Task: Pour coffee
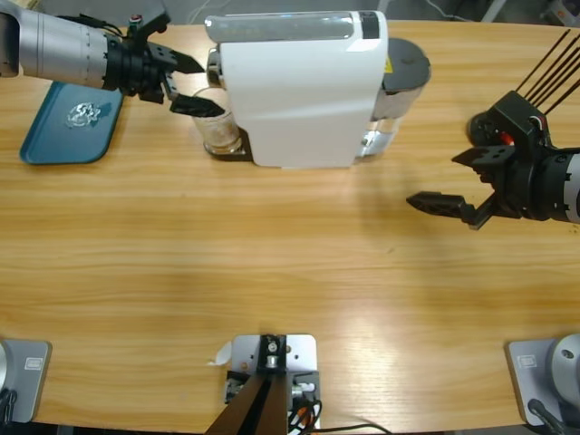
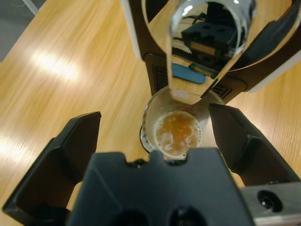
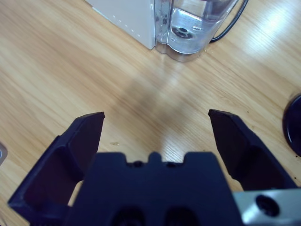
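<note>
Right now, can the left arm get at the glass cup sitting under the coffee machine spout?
Probably yes. The left gripper is open, with its fingers either side of the glass cup, not yet touching. The coffee machine's spout hangs above the cup, but nothing blocks its sides.

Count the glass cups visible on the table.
1: a glass cup under the white coffee machine spout, holding shallow coffee, between the open left tool jaws. Others may be hidden behind the machine.

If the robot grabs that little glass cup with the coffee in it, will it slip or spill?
The glass cup looks smooth, so it may slip between the open left gripper jaws. The coffee is only a shallow layer, so spilling seems unlikely unless it tips. Being glass, it is probably breakable.
</note>
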Controlling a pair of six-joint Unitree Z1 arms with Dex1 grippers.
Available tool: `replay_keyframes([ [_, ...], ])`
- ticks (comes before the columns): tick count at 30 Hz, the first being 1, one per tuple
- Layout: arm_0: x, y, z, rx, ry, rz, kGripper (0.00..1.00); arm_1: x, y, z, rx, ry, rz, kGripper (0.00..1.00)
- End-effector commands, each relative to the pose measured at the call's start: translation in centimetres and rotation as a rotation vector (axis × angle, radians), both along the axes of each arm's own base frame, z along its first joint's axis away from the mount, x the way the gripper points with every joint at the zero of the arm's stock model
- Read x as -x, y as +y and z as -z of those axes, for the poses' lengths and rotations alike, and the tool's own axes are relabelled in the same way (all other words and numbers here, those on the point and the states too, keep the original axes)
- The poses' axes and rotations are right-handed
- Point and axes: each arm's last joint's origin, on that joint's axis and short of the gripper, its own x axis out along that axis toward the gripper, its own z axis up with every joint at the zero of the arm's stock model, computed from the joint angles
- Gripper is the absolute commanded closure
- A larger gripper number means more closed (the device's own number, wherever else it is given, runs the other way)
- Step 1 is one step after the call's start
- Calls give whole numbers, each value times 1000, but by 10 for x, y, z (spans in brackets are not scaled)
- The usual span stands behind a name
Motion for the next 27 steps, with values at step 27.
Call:
replay_keyframes([
  [27,13,-4,29,9,92,67,0,-4,2,9,8,35,0,0],
])
